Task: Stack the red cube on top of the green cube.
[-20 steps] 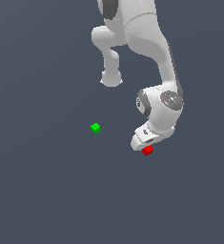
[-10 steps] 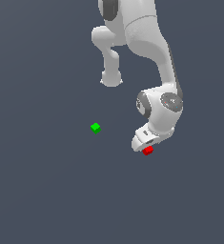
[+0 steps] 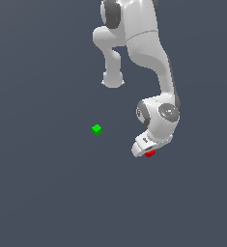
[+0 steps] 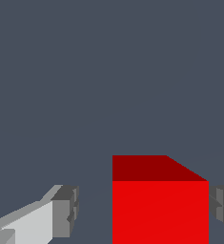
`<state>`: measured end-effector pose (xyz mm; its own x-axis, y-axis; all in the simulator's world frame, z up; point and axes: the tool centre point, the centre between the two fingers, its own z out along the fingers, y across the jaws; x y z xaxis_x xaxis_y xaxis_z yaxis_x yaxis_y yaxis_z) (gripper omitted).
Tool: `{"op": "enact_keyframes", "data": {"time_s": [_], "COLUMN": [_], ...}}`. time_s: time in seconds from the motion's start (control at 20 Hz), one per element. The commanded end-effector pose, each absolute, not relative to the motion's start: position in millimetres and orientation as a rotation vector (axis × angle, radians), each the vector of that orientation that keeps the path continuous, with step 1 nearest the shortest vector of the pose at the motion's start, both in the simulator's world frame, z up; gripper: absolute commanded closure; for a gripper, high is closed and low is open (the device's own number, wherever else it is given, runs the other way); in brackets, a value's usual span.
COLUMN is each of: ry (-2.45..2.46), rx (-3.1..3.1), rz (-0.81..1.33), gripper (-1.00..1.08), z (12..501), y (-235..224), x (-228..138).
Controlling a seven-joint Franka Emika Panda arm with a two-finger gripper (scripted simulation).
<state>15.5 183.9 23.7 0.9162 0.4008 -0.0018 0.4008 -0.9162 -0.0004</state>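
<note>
Between the parted fingers of the gripper (image 4: 142, 212) sits the red cube (image 4: 160, 207), nearer one pad than the other, so centre before closing, then carry toward the green cube (image 3: 97, 129), well apart on the exterior view's left.

Both views are evenly and softly lit, with a flat slate-grey ground that shows no cast shadows and no glare. The white arm (image 3: 148, 58) carries smooth shading, brighter on its upper curves and greyer beneath, suggesting light from above. The red cube (image 4: 160, 205) in the wrist view has a bright top face and a darker side face, with crisp, hard edges. The green cube (image 3: 97, 129) reads as a tiny, saturated, slightly jagged patch. Nothing is blurred; no edge distortion shows, only coarse pixel stepping on outlines.
</note>
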Motion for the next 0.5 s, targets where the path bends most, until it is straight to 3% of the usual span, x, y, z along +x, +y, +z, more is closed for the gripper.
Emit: {"op": "enact_keyframes", "data": {"time_s": [0.0,0.1,0.15,0.45], "ry": [-0.643,-0.642,-0.642,-0.642], "rx": [-3.075,-3.075,-3.075,-3.075], "rz": [0.000,0.000,0.000,0.000], "gripper": [-0.92,-0.92,1.08,1.08], "z": [19.7,20.0,20.0,20.0], "y": [184.2,184.0,184.0,184.0], "x": [16.5,17.2,17.2,17.2]}}
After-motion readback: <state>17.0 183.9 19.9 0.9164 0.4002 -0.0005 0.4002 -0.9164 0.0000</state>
